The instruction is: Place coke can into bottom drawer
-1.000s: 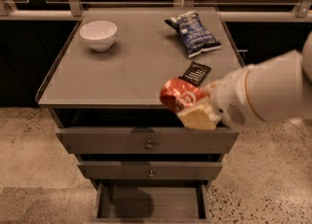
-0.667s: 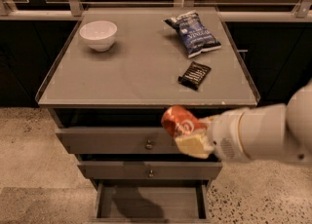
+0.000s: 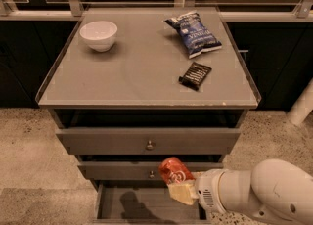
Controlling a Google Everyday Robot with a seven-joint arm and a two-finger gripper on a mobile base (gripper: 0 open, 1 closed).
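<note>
The coke can [image 3: 172,170], red with white markings, is held in my gripper [image 3: 180,186] in front of the middle drawer, just above the bottom drawer [image 3: 146,203]. The gripper comes in from the lower right on a thick white arm, and its cream fingers [image 3: 183,192] close on the can's lower side. The bottom drawer is pulled out at the frame's lower edge, a shallow grey tray, with a shadow on its floor. The can is above the drawer's right half and does not touch it.
On the grey cabinet top [image 3: 142,79] stand a white bowl [image 3: 99,34] at back left, a blue chip bag [image 3: 194,33] at back right, and a dark snack bar [image 3: 195,75] near the right. The two upper drawers with round knobs [image 3: 149,145] are closed. Speckled floor surrounds the cabinet.
My gripper has carried the coke can down from the cabinet top's front edge, past the top drawer, to just above the open bottom drawer.
</note>
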